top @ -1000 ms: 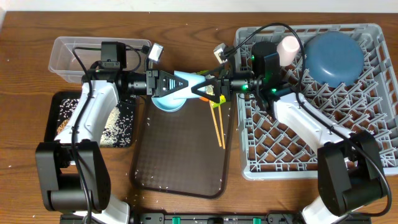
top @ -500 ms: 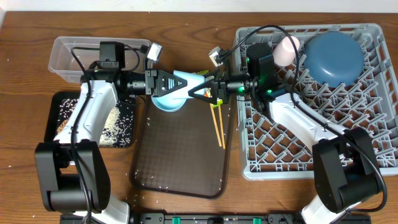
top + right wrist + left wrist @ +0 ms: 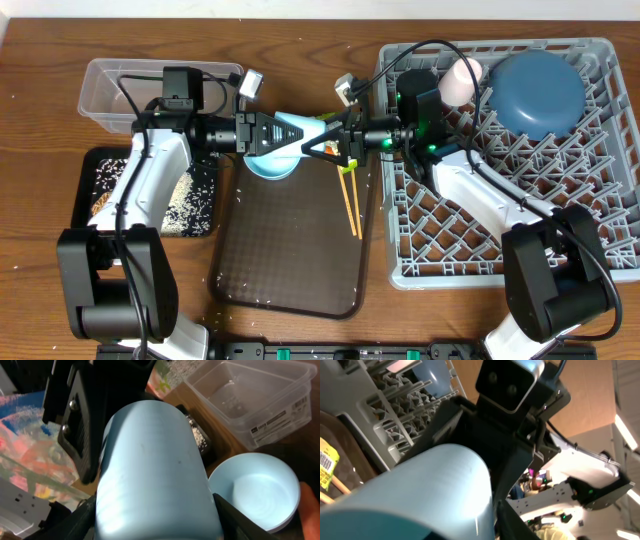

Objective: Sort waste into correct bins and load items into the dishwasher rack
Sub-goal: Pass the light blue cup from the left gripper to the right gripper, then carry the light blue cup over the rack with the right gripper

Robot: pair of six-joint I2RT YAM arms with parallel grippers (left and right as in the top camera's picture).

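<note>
In the upper middle of the frame, the right tool (image 3: 322, 143) clamps a light-blue cup (image 3: 298, 130). Whether the left tool (image 3: 272, 137) grips it, I cannot tell.

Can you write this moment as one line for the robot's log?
stage: handover | right gripper: closed on light-blue cup | left gripper: at cup's other end, grip unclear | small light-blue bowl: below cup
</note>
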